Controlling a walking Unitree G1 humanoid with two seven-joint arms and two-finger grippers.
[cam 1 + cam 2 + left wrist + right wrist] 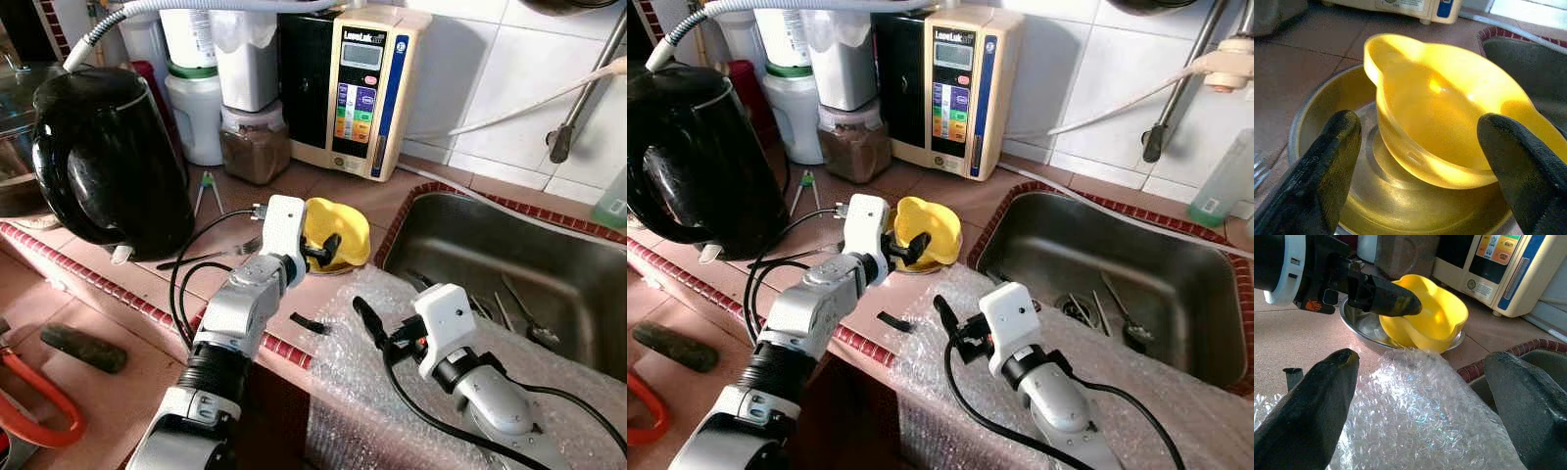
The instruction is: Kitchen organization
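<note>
A yellow plastic bowl with a pouring lip sits tilted inside a shallow steel bowl on the brown tiled counter, just left of the sink. My left gripper is open at the bowl, one black finger lying along its near rim; in the left wrist view the fingers stand wide on either side of the yellow bowl's near wall. My right gripper is open and holds nothing, low over a sheet of bubble wrap in front of the bowl.
A black kettle stands at the left, a cream water machine and jars along the back wall. The steel sink at the right holds cutlery. A fork and a small black piece lie on the counter.
</note>
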